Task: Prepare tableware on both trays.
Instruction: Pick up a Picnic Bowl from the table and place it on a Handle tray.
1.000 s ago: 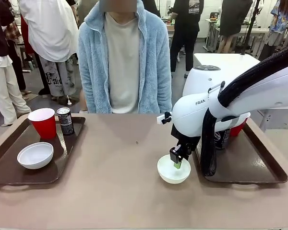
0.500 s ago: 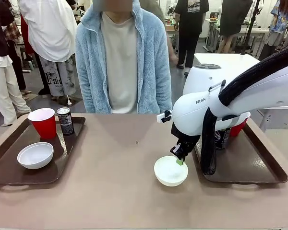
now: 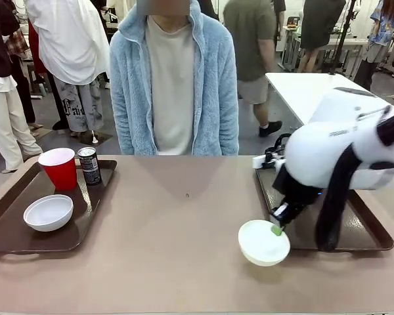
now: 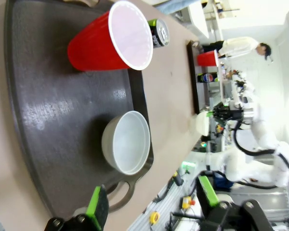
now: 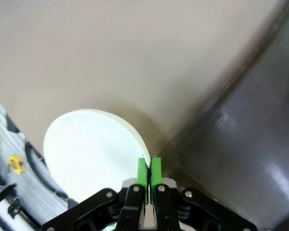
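My right gripper (image 3: 276,229) is shut on the rim of a small white bowl (image 3: 259,245). The bowl hangs tilted just above the table beside the near left corner of the right tray (image 3: 373,234). In the right wrist view the green pads (image 5: 143,172) pinch the bowl (image 5: 89,154) rim next to the tray (image 5: 250,144) edge. On the left tray (image 3: 13,237) stand a red cup (image 3: 58,168), a dark can (image 3: 88,165) and a second white bowl (image 3: 48,212). My left gripper (image 4: 151,199) hovers open off to the side of that tray.
A person in a light blue fleece (image 3: 174,79) stands at the far side of the table. In the left wrist view a red cup (image 4: 207,58) and a can (image 4: 208,77) stand on the far right tray. Bare tabletop (image 3: 164,230) lies between the trays.
The right gripper closed on the bowl's rim, lifted it and carried it to the right, up to the right tray's edge. The left tray's things have not moved.
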